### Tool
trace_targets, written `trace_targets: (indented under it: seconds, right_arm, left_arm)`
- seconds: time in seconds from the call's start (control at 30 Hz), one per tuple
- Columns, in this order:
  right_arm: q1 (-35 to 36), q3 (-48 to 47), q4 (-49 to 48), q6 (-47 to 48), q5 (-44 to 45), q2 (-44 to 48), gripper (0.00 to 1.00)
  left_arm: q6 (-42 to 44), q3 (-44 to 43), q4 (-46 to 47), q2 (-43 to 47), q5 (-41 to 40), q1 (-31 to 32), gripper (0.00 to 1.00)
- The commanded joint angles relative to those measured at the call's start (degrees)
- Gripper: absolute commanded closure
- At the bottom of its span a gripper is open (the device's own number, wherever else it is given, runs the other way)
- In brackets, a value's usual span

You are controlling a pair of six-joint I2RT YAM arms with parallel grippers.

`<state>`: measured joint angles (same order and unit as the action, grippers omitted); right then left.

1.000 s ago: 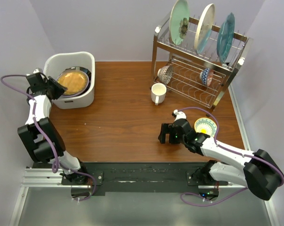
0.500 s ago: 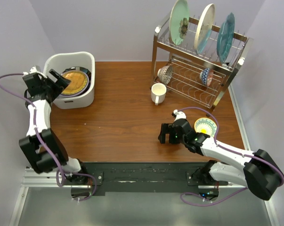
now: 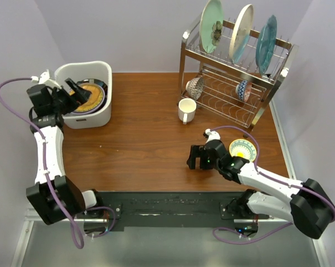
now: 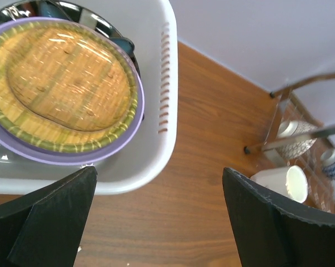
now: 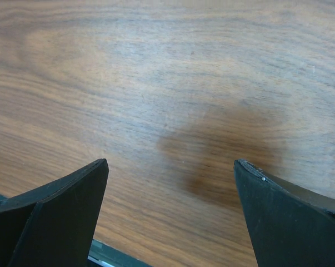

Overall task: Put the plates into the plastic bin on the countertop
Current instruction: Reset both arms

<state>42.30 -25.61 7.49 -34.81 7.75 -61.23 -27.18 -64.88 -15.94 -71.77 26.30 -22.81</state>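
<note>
Left gripper (image 3: 74, 93) and right gripper (image 3: 197, 158) gape empty; plates (image 3: 211, 25) stand in the rack (image 3: 234, 100).
They look stiff, slick and breakable: you should pinch the upper rim firmly.

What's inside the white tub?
The white tub holds stacked plates: an orange plate on top, a lavender plate beneath it, and a dark rim peeking out below. Anything lower is covered, so I can't count them.

The white plastic bin (image 3: 94, 118) is sitting on the brown countertop (image 3: 145, 139), holding an orange plate (image 4: 61, 78) lying flat (lavender one (image 4: 73, 158) beneath); three more plates (image 3: 242, 33) are standing upright well right of it.
</note>
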Motion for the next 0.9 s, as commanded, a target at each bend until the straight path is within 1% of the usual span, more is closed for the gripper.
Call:
trace_targets:
  seconds: [0.0, 0.03, 0.1, 0.23, 0.33, 0.4, 0.43, 0.5, 0.53, 0.63, 0.7, 0.8, 0.87]
  right_arm:
    - [-0.29, -3.31, 2.53, 0.88, 0.42, 2.34, 0.01]
    - [-0.21, -3.48, 3.40, 0.88, 0.60, 2.78, 0.01]
    - [-0.20, -4.01, 4.29, 0.88, 0.95, 4.27, 0.01]
    - [-0.20, -5.07, 7.44, 0.97, 1.92, 6.99, 0.01]
    - [-0.29, -6.03, 9.12, 1.06, 2.62, 8.93, 0.01]
    - [-0.21, -6.74, 9.82, 1.14, 2.80, 9.55, 0.01]
    - [-0.29, -7.09, 10.35, 1.23, 2.80, 9.81, 0.01]
    - [-0.21, -7.97, 10.88, 1.15, 3.06, 9.99, 0.01]
    - [-0.20, -8.32, 11.49, 1.15, 3.06, 10.08, 0.01]
    - [-0.29, -9.55, 12.90, 1.76, 4.63, 10.43, 0.01]
    - [-0.21, -10.78, 14.30, 2.02, 5.52, 10.78, 0.01]
    - [-0.21, -12.18, 15.98, 3.51, 9.55, 11.22, 0.01]
    - [-0.21, -13.06, 16.86, 3.43, 13.06, 11.40, 0.01]
  left_arm:
    - [7.74, 0.37, -3.48, 3.03, -5.11, 7.24, 0.00]
    - [8.19, 0.98, -3.31, 3.47, -6.52, 9.43, 0.00]
    - [9.15, 3.00, -3.13, 4.61, -7.67, 11.37, 0.00]
    - [10.74, 6.25, -3.04, 6.46, -13.54, 17.26, 0.00]
    - [11.80, 8.28, -3.56, 7.25, -16.01, 23.75, 0.00]
    - [12.15, 9.33, -4.00, 7.52, -17.77, 26.66, 0.00]
    - [12.41, 10.03, -4.18, 7.35, -19.61, 29.89, 0.00]
    - [12.68, 10.39, -4.71, 6.65, -22.51, 33.51, 0.00]
    - [12.85, 10.65, -5.23, 6.29, -25.66, 37.10, 0.00]
    - [12.50, 11.18, -6.73, 4.10, -28.94, 42.21, 0.00]
    - [11.19, 12.32, -7.17, 3.04, -29.12, 43.98, 0.00]
    - [9.52, 15.75, -4.45, 3.12, -27.62, 46.27, 0.00]
    - [7.50, 16.54, -4.18, 3.56, -30.51, 46.54, 0.00]
